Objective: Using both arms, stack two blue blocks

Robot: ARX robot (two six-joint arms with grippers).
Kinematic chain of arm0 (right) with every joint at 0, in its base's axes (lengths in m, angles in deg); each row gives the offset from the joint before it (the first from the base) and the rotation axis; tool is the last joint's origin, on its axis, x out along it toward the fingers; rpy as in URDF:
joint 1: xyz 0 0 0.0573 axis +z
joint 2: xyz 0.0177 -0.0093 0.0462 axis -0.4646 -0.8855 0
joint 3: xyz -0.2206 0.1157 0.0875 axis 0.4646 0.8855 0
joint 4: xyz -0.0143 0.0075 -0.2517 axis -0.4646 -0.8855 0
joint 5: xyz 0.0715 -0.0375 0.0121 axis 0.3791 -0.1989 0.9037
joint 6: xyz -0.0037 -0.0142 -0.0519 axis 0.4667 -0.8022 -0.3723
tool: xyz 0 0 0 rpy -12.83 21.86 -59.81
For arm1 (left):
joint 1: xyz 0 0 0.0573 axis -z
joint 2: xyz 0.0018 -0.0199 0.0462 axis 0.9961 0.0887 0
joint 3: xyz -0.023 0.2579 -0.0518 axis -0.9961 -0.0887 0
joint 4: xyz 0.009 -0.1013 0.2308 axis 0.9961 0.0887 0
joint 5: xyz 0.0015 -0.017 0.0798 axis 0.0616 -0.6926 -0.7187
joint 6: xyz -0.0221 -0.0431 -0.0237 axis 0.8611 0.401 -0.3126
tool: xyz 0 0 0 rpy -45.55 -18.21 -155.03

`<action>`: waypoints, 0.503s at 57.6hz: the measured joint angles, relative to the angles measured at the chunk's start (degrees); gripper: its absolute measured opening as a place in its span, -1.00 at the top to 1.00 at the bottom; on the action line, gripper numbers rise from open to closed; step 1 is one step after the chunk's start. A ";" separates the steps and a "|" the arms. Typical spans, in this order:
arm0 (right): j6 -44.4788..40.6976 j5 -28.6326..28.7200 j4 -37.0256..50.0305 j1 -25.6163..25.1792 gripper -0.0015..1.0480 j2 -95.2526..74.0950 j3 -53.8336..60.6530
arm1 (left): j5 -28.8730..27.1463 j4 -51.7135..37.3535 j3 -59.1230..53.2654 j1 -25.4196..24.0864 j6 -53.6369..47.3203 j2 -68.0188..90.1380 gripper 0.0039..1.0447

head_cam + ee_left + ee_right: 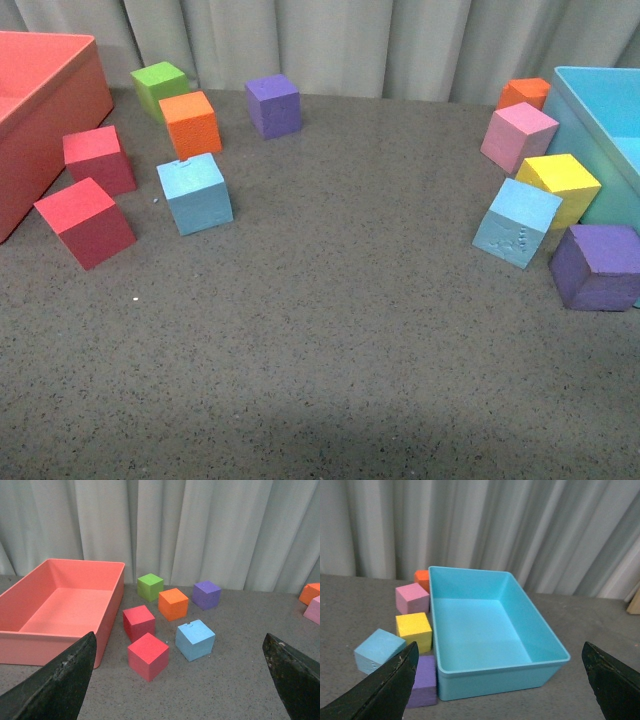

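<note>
Two light blue blocks lie apart on the grey table. One blue block (196,193) sits at the left among other cubes and shows in the left wrist view (195,639), ahead of my open left gripper (182,680). The other blue block (517,223), with embossed marks on its front face, sits at the right beside the bin; the right wrist view shows it (378,650) near one finger of my open right gripper (502,680). Neither gripper holds anything. No arm shows in the front view.
A red bin (40,120) stands far left, a light-blue bin (600,130) far right. Two red cubes (85,222), an orange (190,123), a green (160,88) and a purple cube (272,105) crowd the left; pink (518,137), yellow (565,185), orange and purple (597,266) cubes crowd the right.
</note>
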 joint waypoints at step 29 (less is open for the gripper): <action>34.51 13.03 -25.00 1.95 -0.81 -63.93 -47.98 | 0.00 0.00 0.00 0.00 0.00 0.02 -0.88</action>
